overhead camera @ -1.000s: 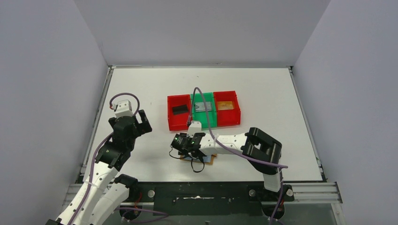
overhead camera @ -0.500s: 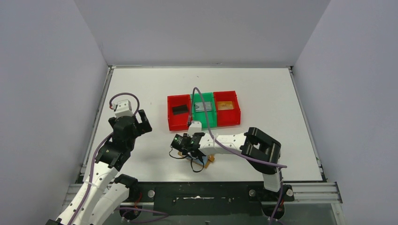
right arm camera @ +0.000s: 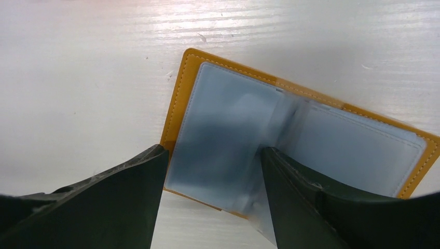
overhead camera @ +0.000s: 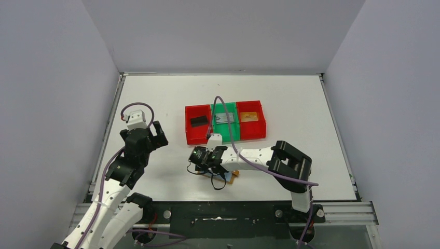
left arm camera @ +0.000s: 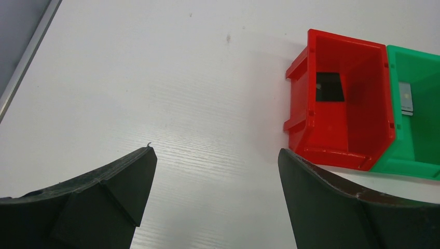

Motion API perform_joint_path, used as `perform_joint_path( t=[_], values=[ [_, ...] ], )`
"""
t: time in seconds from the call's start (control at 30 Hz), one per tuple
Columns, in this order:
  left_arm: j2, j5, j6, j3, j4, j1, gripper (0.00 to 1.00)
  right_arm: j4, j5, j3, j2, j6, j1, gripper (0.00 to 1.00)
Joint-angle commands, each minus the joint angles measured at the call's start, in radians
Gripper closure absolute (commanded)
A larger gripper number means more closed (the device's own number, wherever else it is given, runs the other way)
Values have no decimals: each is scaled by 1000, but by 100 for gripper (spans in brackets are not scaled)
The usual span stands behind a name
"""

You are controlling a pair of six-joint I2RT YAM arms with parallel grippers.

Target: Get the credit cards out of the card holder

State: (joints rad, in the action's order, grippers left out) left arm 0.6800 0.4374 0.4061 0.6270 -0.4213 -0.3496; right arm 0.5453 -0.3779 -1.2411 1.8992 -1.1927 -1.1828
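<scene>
card holder (right arm camera: pixel 290 140) lay open near the table's (overhead camera: pixel 155 93) front edge, right under the right gripper (right arm camera: pixel 214 155), its long axis slanting across the parted, empty jaws astride one blue-grey panel (right arm camera: pixel 223 135). left gripper (left arm camera: pixel 216 155) hung wide, well apart. farther back stood a red bin (left arm camera: pixel 306 72) and a green bin (left arm camera: pixel 415 166), not in the way.

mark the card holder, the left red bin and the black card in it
card holder (right arm camera: pixel 293 137): right wrist view, centre fold.
left red bin (left arm camera: pixel 363 109): left wrist view, bare inside surface.
black card (left arm camera: pixel 329 87): left wrist view, card's middle.
</scene>
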Motion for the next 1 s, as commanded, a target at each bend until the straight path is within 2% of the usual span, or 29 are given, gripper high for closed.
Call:
perform_joint_path(
  t=[0.0,0.23,0.33,0.6,0.7,0.8,0.97],
  values=[
    [-6,-7,-10,-3,59,8,10,115,-22,-60,58,-26,2,32],
    [-11,-7,-11,-7,60,8,10,250,-54,-121,151,-55,-26,33],
    [-11,-7,-12,-7,61,8,10,252,-57,-120,164,-59,-33,35],
    [-12,-1,-10,-5,57,9,10,154,-47,-38,107,-43,-33,55],
    [-10,-6,-10,-7,59,9,11,94,-35,-4,82,-14,-34,66],
    [-11,-5,-10,-5,59,9,10,36,-27,26,49,24,-36,72],
    [-9,-5,-10,-5,58,9,10,-103,-5,81,-23,171,-54,70]
  ],
)
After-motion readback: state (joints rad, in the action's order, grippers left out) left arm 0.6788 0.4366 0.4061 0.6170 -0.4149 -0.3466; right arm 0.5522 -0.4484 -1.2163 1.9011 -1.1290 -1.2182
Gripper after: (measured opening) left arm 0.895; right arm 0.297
